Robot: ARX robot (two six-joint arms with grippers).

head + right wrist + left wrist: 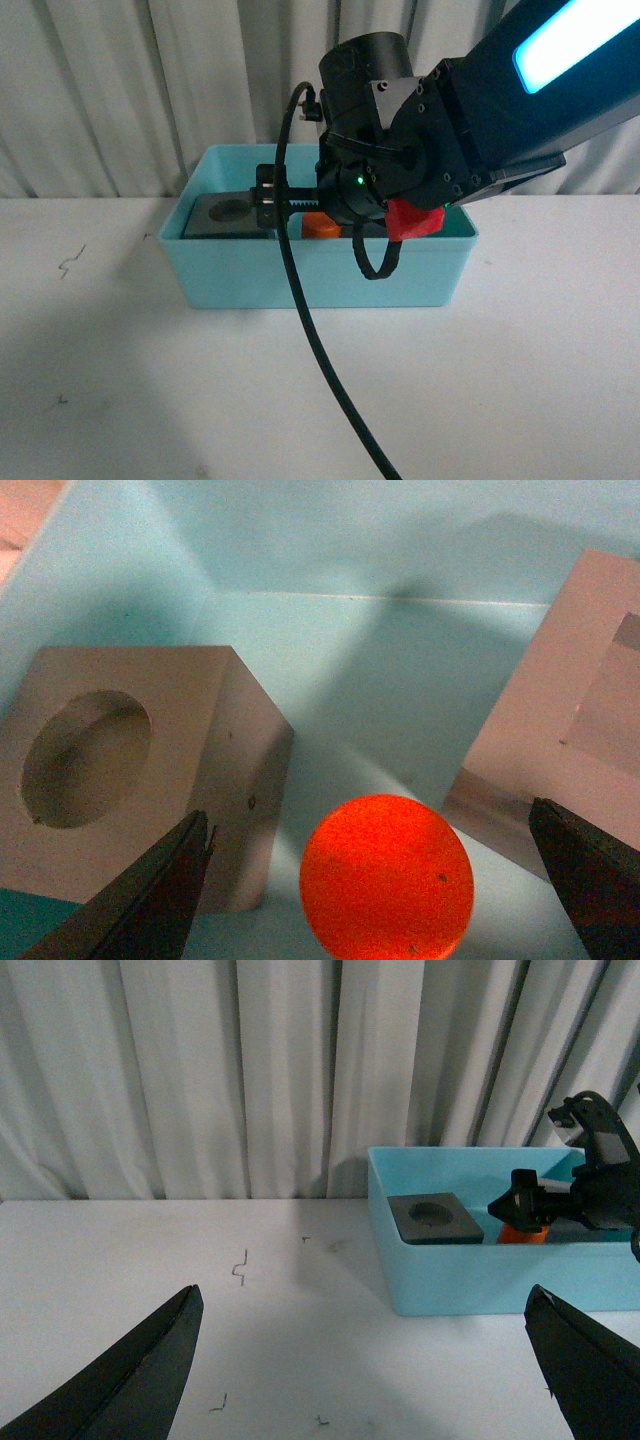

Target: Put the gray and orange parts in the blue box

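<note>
Right gripper (pixel 370 880) spread open over the blue box (pixel 320 275) — both gray cubes (pixel 130 770) and the orange cylinder (pixel 386 877) lie inside. We judge a careless withdrawal could clip the rim. Left gripper (pixel 370 1360) likewise open.

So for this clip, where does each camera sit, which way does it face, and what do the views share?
Front view: on the robot's body, facing a white table and the light turquoise-blue plastic tub; the right arm fills the middle.
Left wrist view: on the left arm, low above the table, looking toward curtains; the open left gripper frames it.
Right wrist view: inside the tub, looking down past the open right gripper.
Shared: all three show the gray cube with a round recess and the orange cylinder.
</note>
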